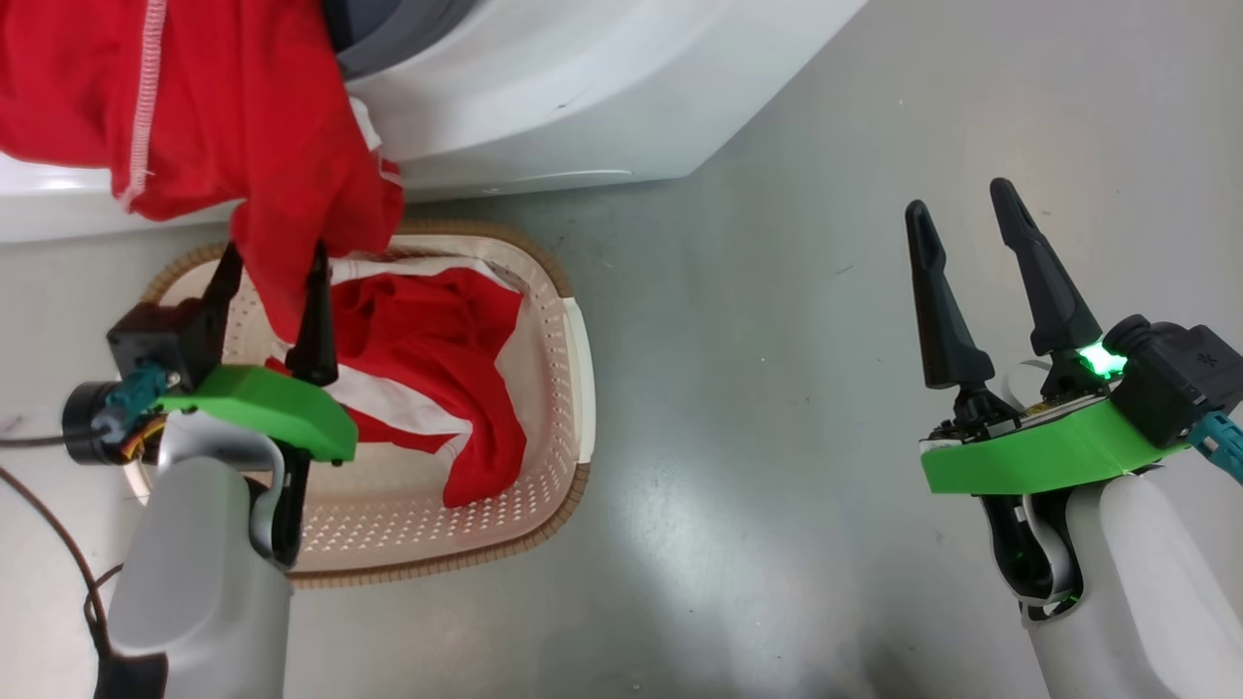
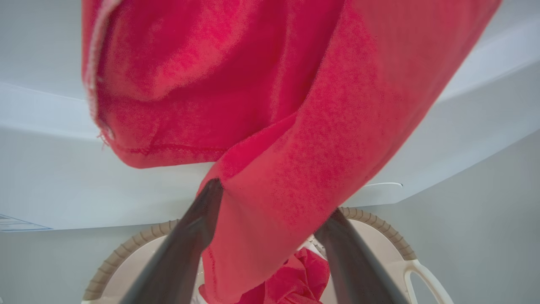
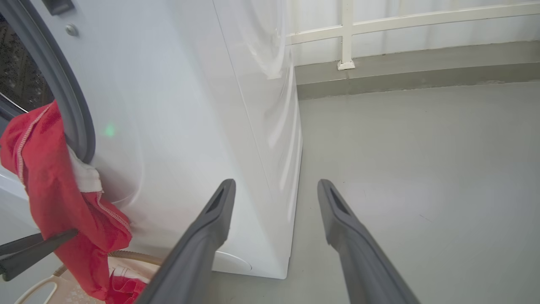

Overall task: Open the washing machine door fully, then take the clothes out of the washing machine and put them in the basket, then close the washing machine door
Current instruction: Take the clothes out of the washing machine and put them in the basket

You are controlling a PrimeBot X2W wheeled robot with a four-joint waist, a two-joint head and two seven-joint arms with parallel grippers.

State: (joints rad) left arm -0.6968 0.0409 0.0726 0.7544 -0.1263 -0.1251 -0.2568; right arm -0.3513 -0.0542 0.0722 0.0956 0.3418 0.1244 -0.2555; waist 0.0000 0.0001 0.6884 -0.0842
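A red garment (image 1: 243, 126) hangs out of the washing machine (image 1: 544, 87) opening, past the grey gasket (image 3: 71, 105), down over the basket (image 1: 573, 388). Its lower end drapes between the fingers of my left gripper (image 1: 275, 250), whose jaws stand open around the cloth (image 2: 274, 105). Another red garment with white panels (image 1: 437, 359) lies in the basket. My right gripper (image 1: 957, 199) is open and holds nothing, over bare floor to the right; in its wrist view it (image 3: 276, 183) points at the machine's front corner. The washing machine door is out of view.
The basket stands on the grey floor right in front of the machine. A low kerb and white railing (image 3: 346, 33) run behind the machine's side. A dark cable (image 1: 58, 544) trails on the floor at lower left.
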